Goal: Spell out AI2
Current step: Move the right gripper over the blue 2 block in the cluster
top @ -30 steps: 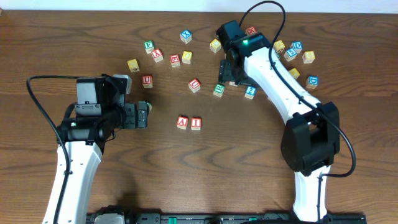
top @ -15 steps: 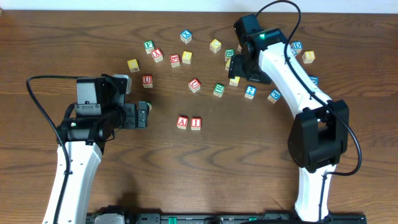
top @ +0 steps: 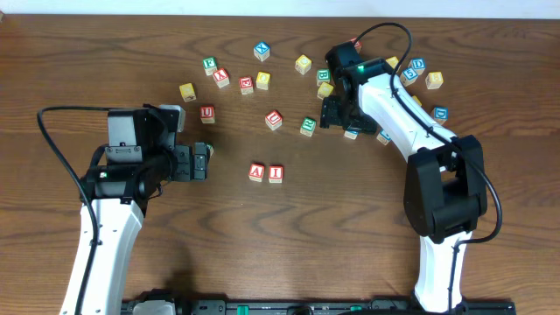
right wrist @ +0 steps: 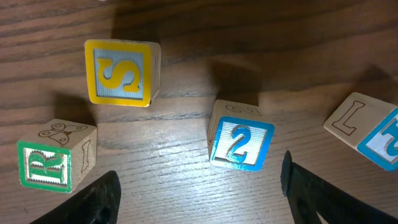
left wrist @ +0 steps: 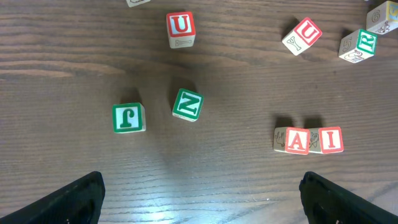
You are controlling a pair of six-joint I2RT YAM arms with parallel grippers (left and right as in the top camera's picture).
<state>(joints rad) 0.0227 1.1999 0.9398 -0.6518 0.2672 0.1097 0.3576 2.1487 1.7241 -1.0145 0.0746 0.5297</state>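
The red "A" cube (top: 256, 171) and red "I" cube (top: 276, 172) sit side by side, with a small gap between them, at the table's middle. They also show in the left wrist view, "A" (left wrist: 297, 140) beside "I" (left wrist: 329, 140). The blue "2" cube (right wrist: 239, 143) lies face up just ahead of my open, empty right gripper (right wrist: 199, 193). In the overhead view the right gripper (top: 337, 114) hovers over it and the "2" cube (top: 352, 132) peeks out at its near side. My left gripper (top: 203, 162) is open and empty, left of the "A" and "I" cubes; its view shows its jaws (left wrist: 199, 199).
Near the "2" are a yellow "S" cube (right wrist: 119, 71), a green "R" cube (right wrist: 53, 163) and a blue-faced cube (right wrist: 379, 134). Green "J" (left wrist: 128, 117) and "Z" (left wrist: 187, 104) cubes and red "U" cubes (left wrist: 180, 28) lie ahead of the left gripper. Several more cubes are scattered along the back.
My right arm swung right, then came toward the front, and its gripper now hangs over the "2" cube. The left arm and the "A" and "I" cubes have not moved.
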